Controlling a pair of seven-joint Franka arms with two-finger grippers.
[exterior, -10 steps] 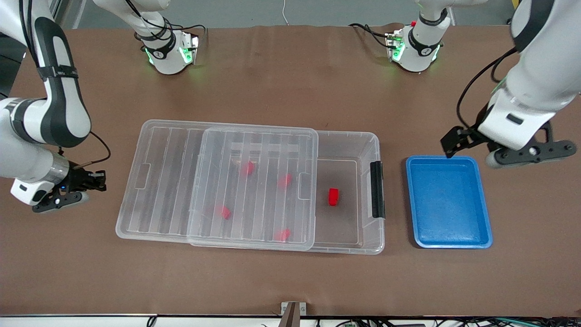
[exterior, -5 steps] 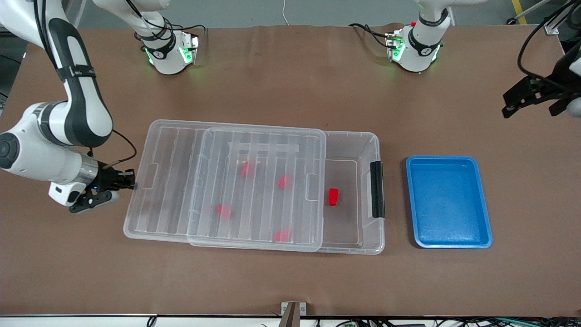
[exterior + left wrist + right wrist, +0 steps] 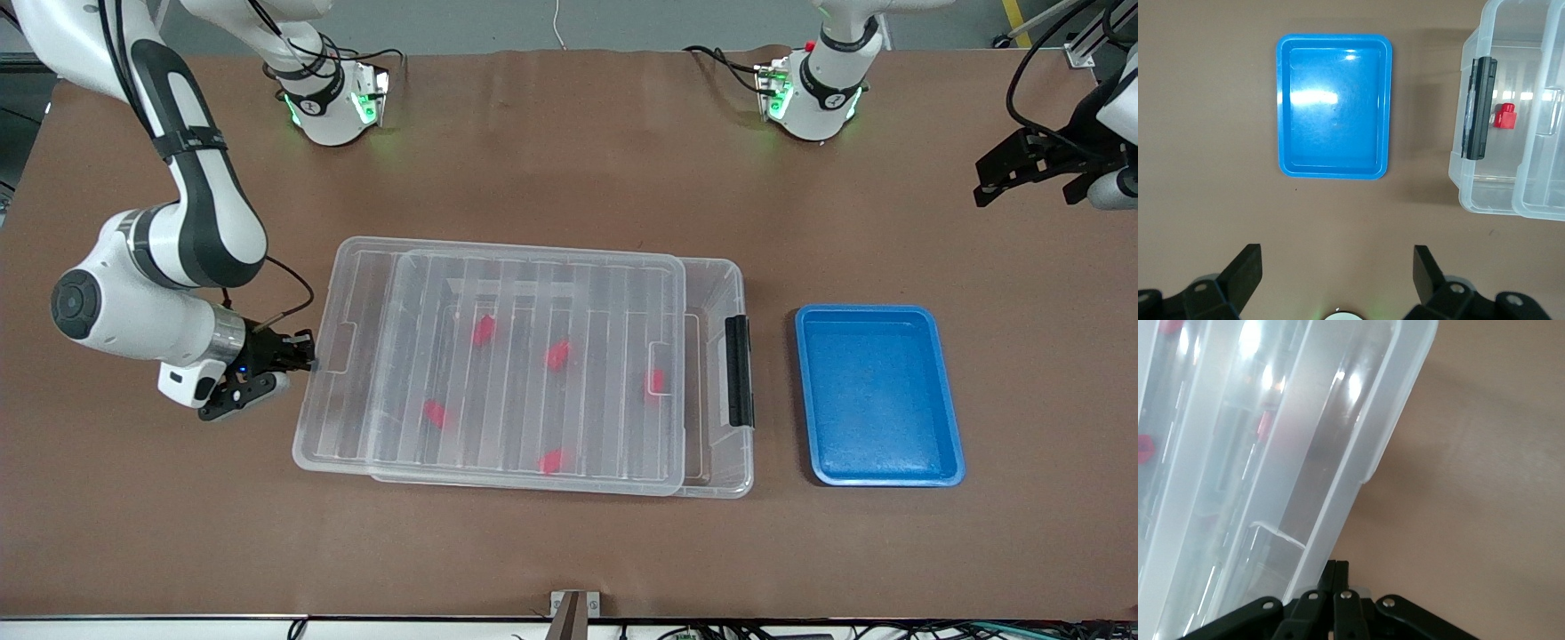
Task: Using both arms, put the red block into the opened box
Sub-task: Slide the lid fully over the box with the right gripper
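The right gripper (image 3: pixel 298 351) is seen at the height of the lid, its fingers pressed together with nothing between them, their tips set against the short edge of the ribbed clear lid (image 3: pixel 524 364) at the right arm's end of the box (image 3: pixel 720 480). In the right wrist view the closed fingertips (image 3: pixel 1335 577) are met by the lid's rim. The lid lies flat on the clear plastic box but is offset (it overhangs at the right arm's end), so a narrow strip of the box interior is left uncovered beside the black latch (image 3: pixel 738 371).

Under the lid edge nearest the latch, the red block (image 3: pixel 655 382) rests on the box floor; in the left wrist view it is partly shown just beside the latch (image 3: pixel 1503 117). Four other red pieces (image 3: pixel 483 330) are seen through the lid, spread over the box floor.

The blue tray (image 3: pixel 947 391) sits on the desk just beside the box's latch end. The left gripper (image 3: pixel 1036 169) is held high with its fingers wide apart and nothing in them, over the desk at the left arm's end.
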